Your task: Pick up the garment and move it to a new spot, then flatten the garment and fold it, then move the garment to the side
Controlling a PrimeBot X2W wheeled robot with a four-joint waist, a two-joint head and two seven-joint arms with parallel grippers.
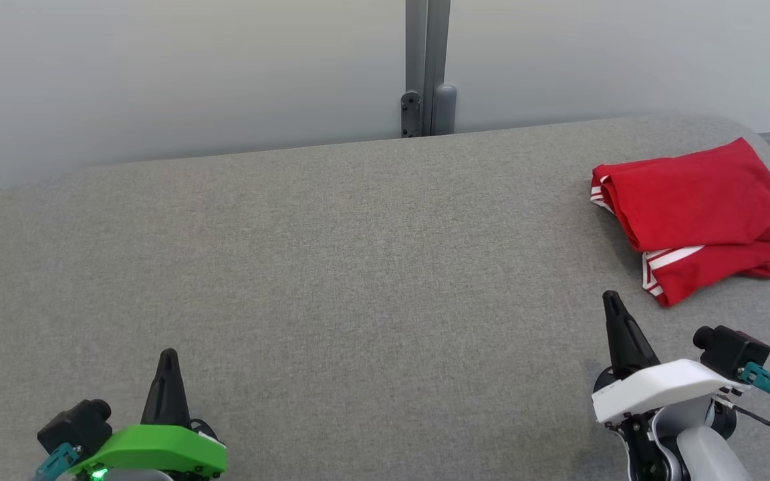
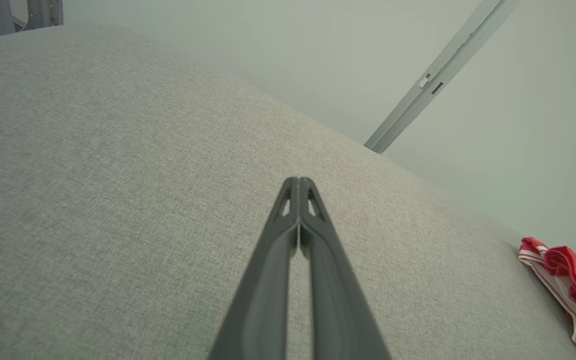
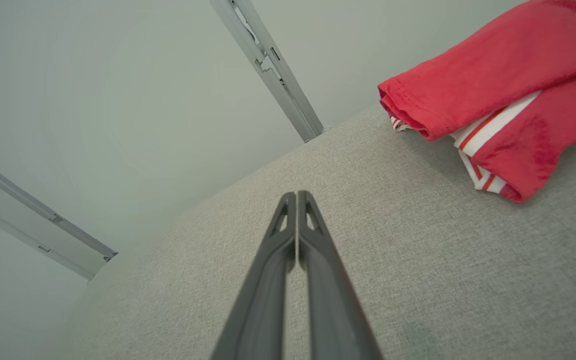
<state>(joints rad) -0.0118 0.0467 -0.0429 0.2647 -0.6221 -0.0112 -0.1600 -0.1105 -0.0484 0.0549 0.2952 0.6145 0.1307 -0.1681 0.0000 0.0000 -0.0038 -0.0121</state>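
Right now the red garment lies on the grey table, at the table's far right corner. It is folded into a loose, thick bundle. Its top layer is plain red, and white bands with red stripes peek out along the bundle's left edge and at the side nearest the table's front. Both grippers are apart from it.

The left gripper hangs over the table's front left part. Its two dark fingers are pressed together, tip against tip, and grip only each other. The left wrist view shows the same: the tips meet over the table's grey fabric, and a strip of the garment shows at the table's far end. A green cover sits behind the fingers, with a small black camera beside it.

The right gripper hangs over the table's front right part, likewise fully closed on itself. In the right wrist view its tips meet above the table's fabric, with the garment ahead of them and off to one side, near but not touching. A white cover sits behind these fingers, and a teal plug with a dark cable hangs off the camera next to it.

Beyond the table's far edge stands a pale wall. A grey post rises at about the middle of that edge. The table's corners are rounded.
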